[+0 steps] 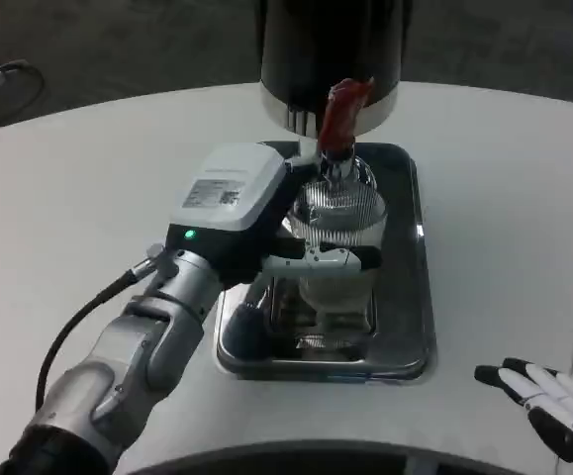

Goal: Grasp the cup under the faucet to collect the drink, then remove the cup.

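White table [88, 178] bears steel tray [421, 327]; dark floor [118, 45].

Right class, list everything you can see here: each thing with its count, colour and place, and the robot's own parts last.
Dispenser: one, black, back of the table.
Faucet: one, red lever, at the dispenser's front.
Cup: one, clear ribbed, under the faucet, over the tray.
Tray: one, shiny metal, before the dispenser.
Table: one, white.
Left hand: one, white and black, fingers around the cup.
Right hand: one, white and black, near the table's right front edge, holding nothing.
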Action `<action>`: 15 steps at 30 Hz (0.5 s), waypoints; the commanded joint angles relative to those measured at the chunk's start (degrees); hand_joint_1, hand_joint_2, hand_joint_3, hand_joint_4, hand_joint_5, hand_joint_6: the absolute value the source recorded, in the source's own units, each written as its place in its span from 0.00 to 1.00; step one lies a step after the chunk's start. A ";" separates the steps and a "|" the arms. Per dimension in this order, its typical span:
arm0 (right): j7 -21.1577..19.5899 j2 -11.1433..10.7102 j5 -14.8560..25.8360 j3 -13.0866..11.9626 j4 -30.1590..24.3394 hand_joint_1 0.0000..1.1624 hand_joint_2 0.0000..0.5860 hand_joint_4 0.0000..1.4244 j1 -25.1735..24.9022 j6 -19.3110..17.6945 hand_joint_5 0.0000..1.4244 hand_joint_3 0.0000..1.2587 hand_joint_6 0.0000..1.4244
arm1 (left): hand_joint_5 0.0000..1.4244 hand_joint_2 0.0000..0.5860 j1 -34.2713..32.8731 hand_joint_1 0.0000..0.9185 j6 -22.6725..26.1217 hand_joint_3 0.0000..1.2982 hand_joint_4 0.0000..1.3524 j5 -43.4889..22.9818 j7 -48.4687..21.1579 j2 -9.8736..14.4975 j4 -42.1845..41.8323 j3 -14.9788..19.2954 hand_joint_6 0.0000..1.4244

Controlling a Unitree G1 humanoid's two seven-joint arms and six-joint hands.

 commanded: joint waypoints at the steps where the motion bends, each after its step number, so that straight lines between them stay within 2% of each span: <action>1: -0.17 0.47 1.11 0.37 -0.88 0.23 0.84 0.00 0.13 0.27 0.00 0.07 0.00 | 0.64 0.12 0.38 0.12 0.22 0.54 0.43 -0.62 -1.08 0.82 -0.67 0.10 0.70; 15: 0.62 0.10 -0.01 1.58 -0.88 0.25 0.84 0.00 -2.05 2.43 0.00 0.07 0.00 | 0.62 0.11 0.27 0.12 -0.36 0.51 0.39 -1.69 -1.95 1.72 -2.67 0.66 0.66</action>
